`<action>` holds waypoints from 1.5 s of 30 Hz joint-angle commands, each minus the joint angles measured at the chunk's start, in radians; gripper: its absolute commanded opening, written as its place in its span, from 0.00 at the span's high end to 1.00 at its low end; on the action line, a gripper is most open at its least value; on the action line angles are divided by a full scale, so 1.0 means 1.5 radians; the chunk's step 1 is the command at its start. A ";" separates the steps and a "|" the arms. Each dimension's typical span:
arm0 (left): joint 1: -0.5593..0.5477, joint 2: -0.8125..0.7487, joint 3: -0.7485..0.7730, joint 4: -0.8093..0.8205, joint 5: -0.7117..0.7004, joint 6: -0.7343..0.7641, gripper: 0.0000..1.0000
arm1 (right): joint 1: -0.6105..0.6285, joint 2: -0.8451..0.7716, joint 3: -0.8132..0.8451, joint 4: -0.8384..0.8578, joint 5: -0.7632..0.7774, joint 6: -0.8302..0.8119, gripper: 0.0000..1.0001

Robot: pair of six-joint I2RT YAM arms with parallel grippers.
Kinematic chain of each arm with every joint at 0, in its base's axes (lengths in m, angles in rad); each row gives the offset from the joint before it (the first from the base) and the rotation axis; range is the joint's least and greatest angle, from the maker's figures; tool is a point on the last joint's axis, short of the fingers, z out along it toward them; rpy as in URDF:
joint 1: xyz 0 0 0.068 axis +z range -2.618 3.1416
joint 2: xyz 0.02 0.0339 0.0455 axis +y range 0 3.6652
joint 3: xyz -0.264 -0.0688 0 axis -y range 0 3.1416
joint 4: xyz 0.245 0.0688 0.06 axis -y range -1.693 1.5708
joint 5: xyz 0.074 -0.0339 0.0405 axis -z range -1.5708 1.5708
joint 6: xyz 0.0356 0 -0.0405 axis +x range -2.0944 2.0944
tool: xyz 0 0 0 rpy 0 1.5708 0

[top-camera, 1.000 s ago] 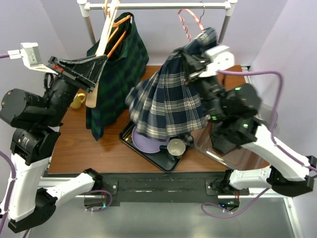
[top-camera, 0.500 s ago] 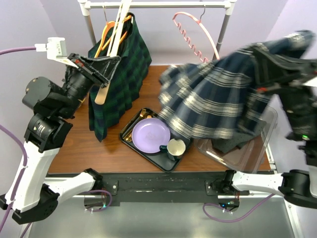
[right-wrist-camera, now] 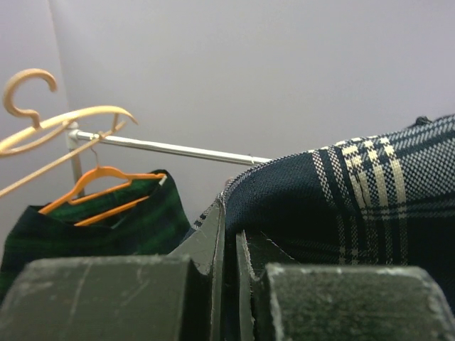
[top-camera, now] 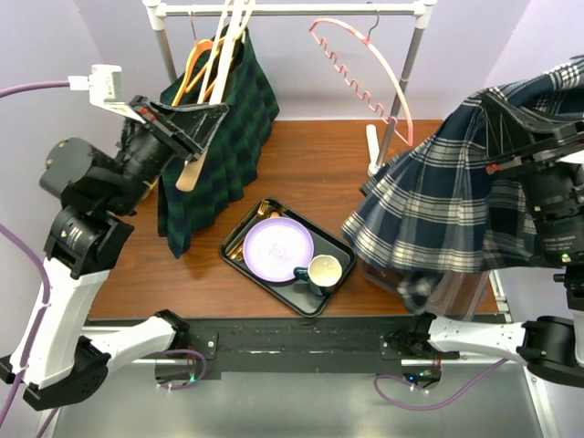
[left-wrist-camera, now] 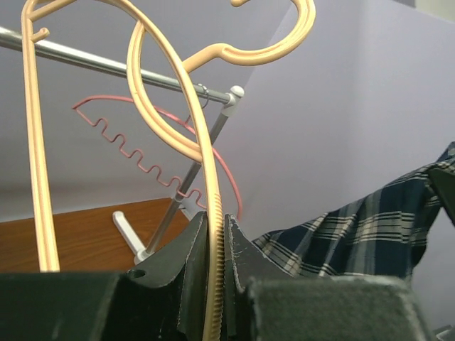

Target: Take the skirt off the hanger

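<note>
dangling pinched in the right tool [right-wrist-camera: 229, 220], the skirt [top-camera: 438, 210] is off its cream hanger: done. left tool [left-wrist-camera: 215, 231] pinches the cream hanger [left-wrist-camera: 208, 170].

We look down on the table [top-camera: 310, 164]; our 2 wrist cameras face up, sharing rail [top-camera: 292, 11] and navy plaid skirt [top-camera: 438, 210].

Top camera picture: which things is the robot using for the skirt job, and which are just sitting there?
For the job: blue plaid skirt, pinched in the right gripper; left gripper, clamped on a beige hanger.
Just there: green skirt and bare pink hanger on the rail; black tray with purple plate and mug.
</note>
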 commanded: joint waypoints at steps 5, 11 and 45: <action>0.003 -0.026 0.049 0.009 0.049 -0.043 1.00 | 0.000 -0.020 -0.003 0.080 0.045 -0.068 1.00; 0.004 -0.040 0.023 -0.019 0.080 -0.092 1.00 | 0.001 -0.027 -0.012 0.082 0.056 -0.072 1.00; 0.021 0.144 -0.161 0.338 -0.069 -0.256 1.00 | 0.000 -0.104 -0.136 0.131 0.117 -0.077 1.00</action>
